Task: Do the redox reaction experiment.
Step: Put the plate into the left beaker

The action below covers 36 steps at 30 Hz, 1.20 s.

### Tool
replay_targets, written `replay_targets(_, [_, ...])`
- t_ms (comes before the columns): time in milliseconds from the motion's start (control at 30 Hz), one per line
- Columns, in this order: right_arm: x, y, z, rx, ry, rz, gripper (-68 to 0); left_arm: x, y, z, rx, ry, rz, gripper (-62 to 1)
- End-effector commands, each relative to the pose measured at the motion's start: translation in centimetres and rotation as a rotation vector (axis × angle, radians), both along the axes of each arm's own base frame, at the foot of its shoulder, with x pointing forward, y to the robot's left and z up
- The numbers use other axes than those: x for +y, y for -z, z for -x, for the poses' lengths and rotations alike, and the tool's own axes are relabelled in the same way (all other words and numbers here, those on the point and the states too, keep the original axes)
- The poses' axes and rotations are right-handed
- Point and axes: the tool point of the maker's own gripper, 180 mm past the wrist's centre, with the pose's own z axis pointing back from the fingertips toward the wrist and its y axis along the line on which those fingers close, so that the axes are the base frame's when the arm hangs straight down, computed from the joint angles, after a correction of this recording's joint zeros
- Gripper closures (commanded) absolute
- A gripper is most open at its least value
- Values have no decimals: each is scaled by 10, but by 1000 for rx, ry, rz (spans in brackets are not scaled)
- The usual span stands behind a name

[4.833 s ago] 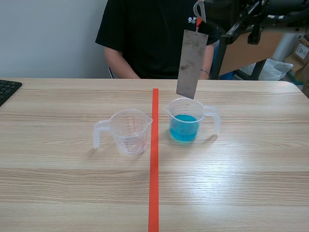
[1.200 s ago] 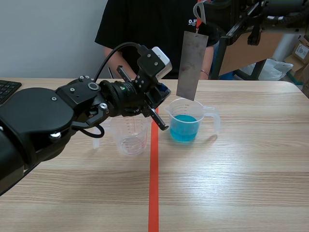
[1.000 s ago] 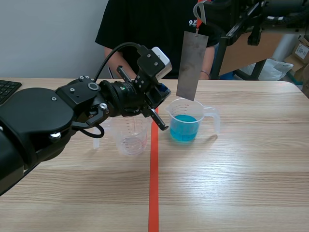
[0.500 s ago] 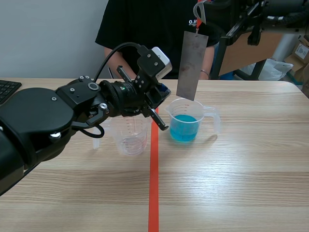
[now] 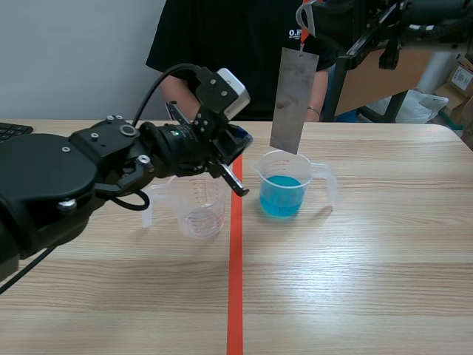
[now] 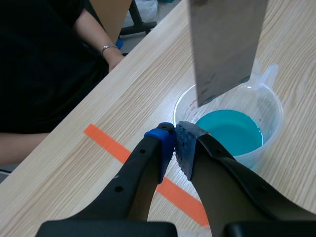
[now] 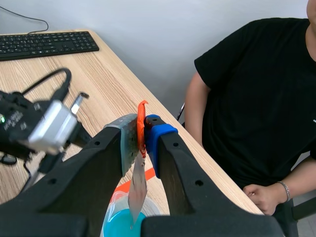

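Note:
A grey metal plate (image 5: 293, 100) hangs upright by an orange tag (image 7: 141, 121), its lower edge just above a clear beaker of blue liquid (image 5: 284, 186). My right gripper (image 7: 140, 129) is shut on that tag, with the plate (image 7: 137, 190) dangling below it. My left gripper (image 5: 236, 181) is shut on nothing and hovers over the red tape line, just left of the blue beaker (image 6: 232, 131). In the left wrist view its fingertips (image 6: 183, 143) meet just short of that beaker's rim, below the plate (image 6: 224, 44). An empty clear beaker (image 5: 198, 207) stands under the left arm, partly hidden by it.
A person in a black shirt (image 5: 222, 52) sits across the table with a forearm (image 5: 177, 96) behind the left arm. A black keyboard (image 5: 11, 132) lies at the far left edge. An orange-red tape line (image 5: 235, 281) runs down the table's middle.
The left arm has come into the scene and has just drawn slightly left and back from the blue beaker. The plate and both beakers have not moved.

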Motion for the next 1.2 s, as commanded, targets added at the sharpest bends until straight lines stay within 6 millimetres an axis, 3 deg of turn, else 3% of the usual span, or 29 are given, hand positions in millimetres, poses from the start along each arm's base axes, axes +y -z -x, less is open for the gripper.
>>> replay_targets(0, [-3, -16, -1, -44, -4, -6, -17, 12, -15, 2, -38, 0, 16, -49])
replay_targets(233, [-3, -16, -1, -45, -3, -5, -17, 71, -31, 36, -53, -37, 20, -49])
replay_targets(367, [-3, -16, -1, -45, -3, -5, -17, 112, -30, 59, -43, -90, -27, -49])
replay_targets(767, [-3, -17, -1, -46, -4, -8, -17, 234, 39, 161, 237, -323, -199, -49])
replay_targets(967, [-3, -18, -2, -49, -4, -3, -17, 272, 64, 221, 379, -425, -248, -49])
replay_targets(1167, [1, -25, -3, -64, -9, -14, -17, 293, 78, 270, 490, -509, -269, -49])
